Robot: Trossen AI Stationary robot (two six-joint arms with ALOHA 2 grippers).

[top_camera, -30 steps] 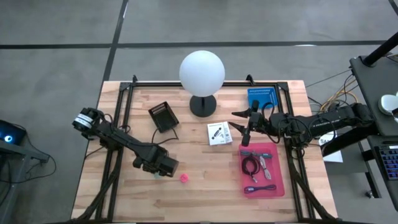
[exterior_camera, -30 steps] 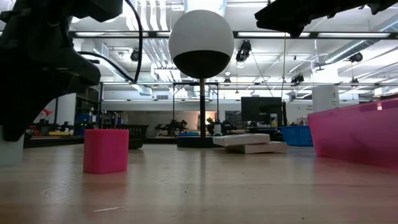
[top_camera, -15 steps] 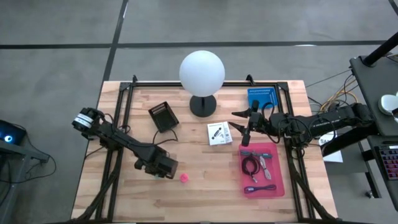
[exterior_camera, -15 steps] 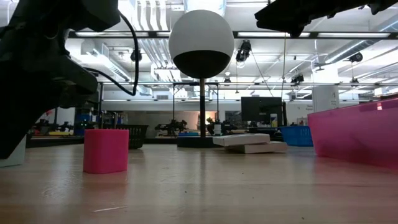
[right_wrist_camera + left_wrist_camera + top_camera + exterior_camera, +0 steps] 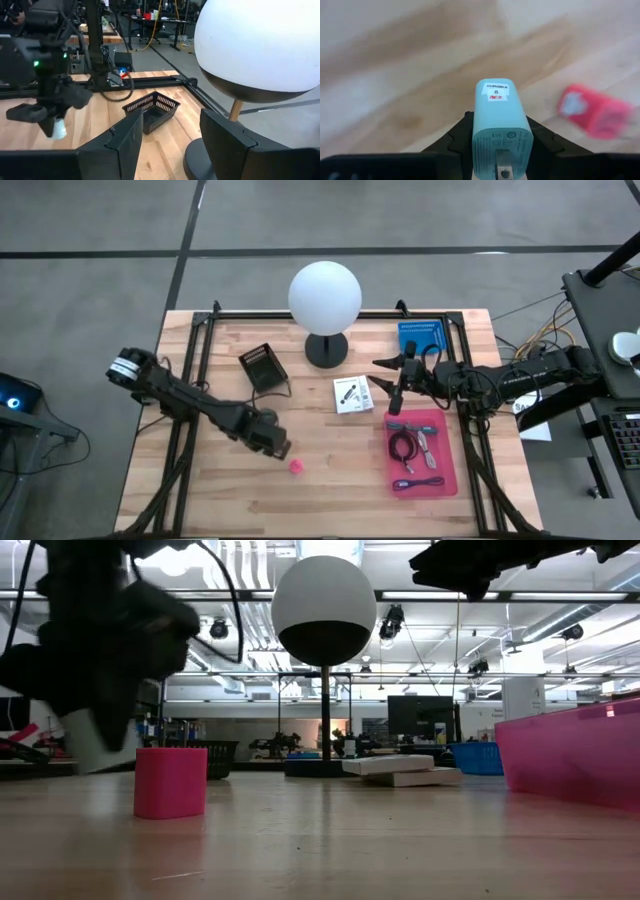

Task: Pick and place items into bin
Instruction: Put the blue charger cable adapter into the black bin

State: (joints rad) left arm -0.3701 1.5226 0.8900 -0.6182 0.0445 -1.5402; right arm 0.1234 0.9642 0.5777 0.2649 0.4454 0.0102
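My left gripper point(image 5: 270, 443) hovers over the near left part of the table, shut on a pale teal charger block point(image 5: 499, 122) with a white label. A pink block point(image 5: 297, 466) stands on the wood just to its right, also visible in the left wrist view point(image 5: 592, 112). A pink bin point(image 5: 422, 452) at the near right holds dark and purple cables. A white printed card point(image 5: 349, 394) lies at mid-table. My right gripper point(image 5: 172, 145) hangs open and holding nothing above the bin's far end, pointing toward the left. My left gripper pinches the charger block's two narrow sides point(image 5: 479, 140) between its fingers point(image 5: 456, 144), at the end with the prongs. The fingers come steeply from above. The block point(image 5: 95, 740) hangs tilted below them, labelled end down, clear of the table.
A white globe lamp point(image 5: 325, 298) on a black base stands at the far middle. A small black mesh basket point(image 5: 263, 367) sits to its left and a blue tray point(image 5: 420, 338) at the far right. Bare wood lies between the pink block and the bin.
My left gripper has risen and moved a little toward the table's right, tipping and rolling as it went. The charger block, which stood low at the table, is now lifted clear and tilted, closer to the pink block.
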